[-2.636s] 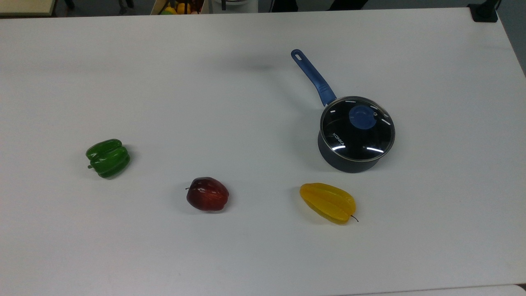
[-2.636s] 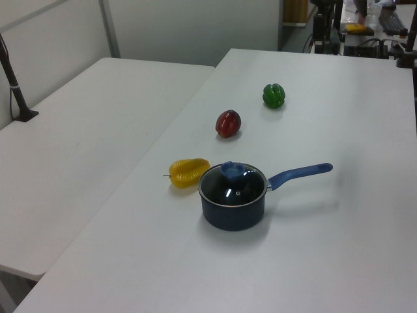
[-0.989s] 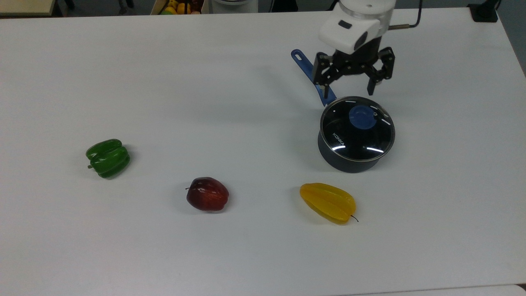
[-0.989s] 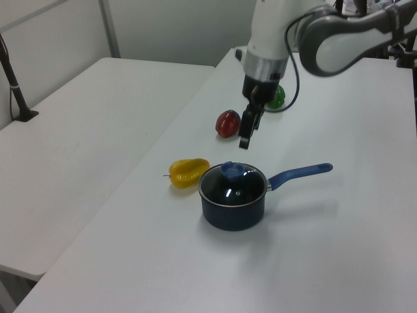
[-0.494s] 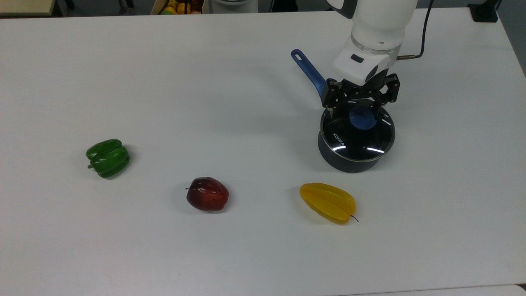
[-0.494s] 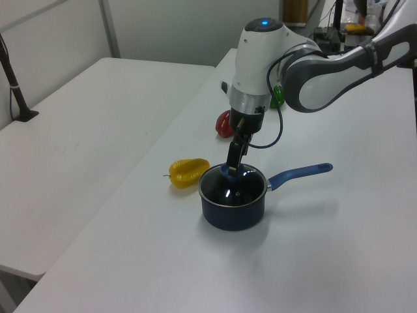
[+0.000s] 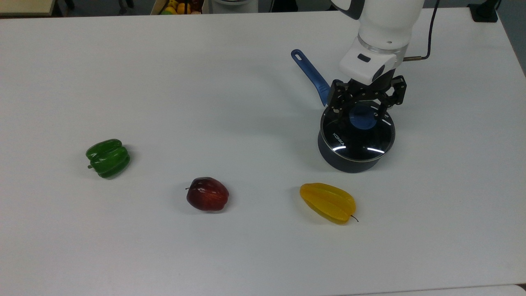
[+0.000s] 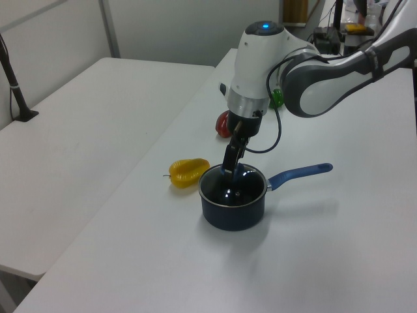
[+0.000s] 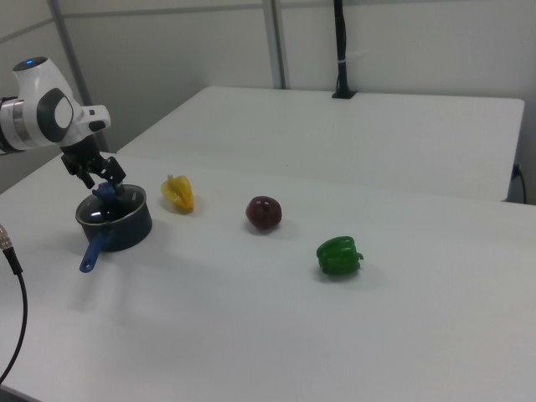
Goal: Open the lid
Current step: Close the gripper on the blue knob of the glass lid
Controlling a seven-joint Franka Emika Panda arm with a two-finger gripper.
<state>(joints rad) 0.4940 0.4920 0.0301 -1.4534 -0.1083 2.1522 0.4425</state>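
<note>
The lid point(image 7: 356, 131) lay flat on the saucepan point(image 7: 349, 158), whose handle point(image 7: 310, 75) pointed toward eleven o'clock in the top view; the gripper point(image 7: 363, 107) straddled its knob point(image 7: 363, 117), fingers spread.

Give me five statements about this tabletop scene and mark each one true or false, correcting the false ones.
1. The lid sits on the saucepan. True.
2. The gripper is over the green pepper. False: its open fingers stand either side of the lid's blue knob.
3. In the top view, the red apple lies between the green pepper and the yellow starfruit. True.
4. The saucepan's handle is red. False: it is blue.
5. The starfruit is inside the saucepan. False: it lies on the table beside it.
</note>
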